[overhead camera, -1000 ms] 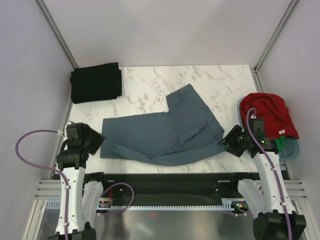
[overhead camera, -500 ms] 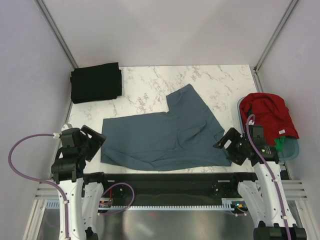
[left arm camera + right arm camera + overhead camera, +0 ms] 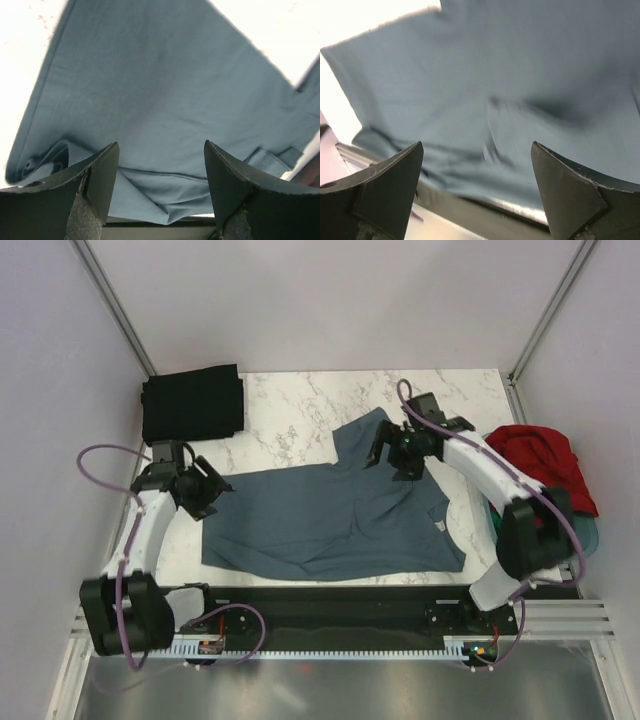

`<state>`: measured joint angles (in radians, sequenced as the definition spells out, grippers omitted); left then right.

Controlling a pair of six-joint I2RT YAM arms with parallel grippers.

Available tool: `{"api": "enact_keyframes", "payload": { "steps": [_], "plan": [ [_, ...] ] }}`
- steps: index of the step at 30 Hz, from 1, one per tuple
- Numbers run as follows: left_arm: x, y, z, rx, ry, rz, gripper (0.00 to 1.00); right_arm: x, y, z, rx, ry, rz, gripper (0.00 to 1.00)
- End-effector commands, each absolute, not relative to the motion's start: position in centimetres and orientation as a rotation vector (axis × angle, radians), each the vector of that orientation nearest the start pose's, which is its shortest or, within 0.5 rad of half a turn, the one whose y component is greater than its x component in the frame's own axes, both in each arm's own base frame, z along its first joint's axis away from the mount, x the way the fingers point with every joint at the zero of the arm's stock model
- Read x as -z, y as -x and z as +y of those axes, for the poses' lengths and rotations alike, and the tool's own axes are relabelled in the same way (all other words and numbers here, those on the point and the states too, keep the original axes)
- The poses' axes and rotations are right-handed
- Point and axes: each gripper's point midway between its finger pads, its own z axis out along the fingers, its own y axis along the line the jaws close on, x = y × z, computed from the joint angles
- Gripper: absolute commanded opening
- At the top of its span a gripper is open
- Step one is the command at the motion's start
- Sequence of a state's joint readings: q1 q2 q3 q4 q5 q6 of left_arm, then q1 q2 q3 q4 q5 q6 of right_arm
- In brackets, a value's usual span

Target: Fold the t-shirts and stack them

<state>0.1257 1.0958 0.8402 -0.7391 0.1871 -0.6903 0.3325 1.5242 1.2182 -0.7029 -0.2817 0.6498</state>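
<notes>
Marble table (image 3: 300, 405) | slate blue-grey t-shirt (image 3: 330, 525) spread, near centre; black t-shirt (image 3: 192, 405) folded, far left | left gripper (image 3: 160, 144), right gripper (image 3: 476, 145): jaws wide, empty, over the cloth | step judged: folding the spread shirt | next: each gripper closes on one cloth edge

We see the blue-grey tee (image 3: 330, 520) as soft matt cloth, lightly creased. The black tee (image 3: 192, 405) and red tee (image 3: 535, 455) are matt cloth too. The table (image 3: 290, 415) looks smooth, veined like white marble. The tub (image 3: 589, 536) is smooth plastic.
</notes>
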Motion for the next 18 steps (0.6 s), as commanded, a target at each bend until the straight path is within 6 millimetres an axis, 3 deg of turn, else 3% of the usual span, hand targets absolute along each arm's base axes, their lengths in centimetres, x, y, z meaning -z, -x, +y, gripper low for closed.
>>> {"api": "enact_keyframes", "payload": {
  "steps": [1,2,3,4,5,6,7,9,13,18],
  "plan": [
    [-10.6,-29.6,-3.6,0.500,0.865,2.489,0.75,-13.4,-36.8,20.7,-0.700,-0.231,2.647,0.96],
    [-10.0,-30.1,-3.7,0.493,0.873,2.507,0.75,-10.7,-37.5,21.4,-0.693,-0.240,2.713,0.97],
    [-9.7,-30.9,-4.1,0.494,0.866,2.522,0.75,-11.0,-39.1,22.0,-0.711,-0.232,2.697,0.96],
    [-7.8,-31.4,-4.2,0.478,0.893,2.574,0.75,-10.2,-39.7,22.4,-0.712,-0.225,2.711,0.96],
    [-7.2,-31.9,-4.2,0.456,0.903,2.586,0.75,-7.7,-40.3,22.6,-0.688,-0.229,2.761,0.96],
    [-6.9,-32.6,-4.5,0.450,0.895,2.597,0.74,-8.0,-41.7,23.0,-0.691,-0.213,2.742,0.96],
    [-5.4,-33.2,-4.5,0.428,0.905,2.627,0.74,-7.2,-42.1,22.9,-0.676,-0.216,2.761,0.96],
    [-4.6,-34.5,-4.7,0.409,0.891,2.644,0.74,-5.0,-43.5,22.7,-0.645,-0.218,2.791,0.96],
    [-1.9,-36.3,-4.2,0.347,0.881,2.712,0.73,-1.9,-45.2,20.6,-0.599,-0.319,2.827,0.96],
    [0.4,-39.8,-4.7,0.346,0.870,2.749,0.70,1.5,-48.0,16.5,-0.549,-0.501,2.825,0.97]
  ]
}}
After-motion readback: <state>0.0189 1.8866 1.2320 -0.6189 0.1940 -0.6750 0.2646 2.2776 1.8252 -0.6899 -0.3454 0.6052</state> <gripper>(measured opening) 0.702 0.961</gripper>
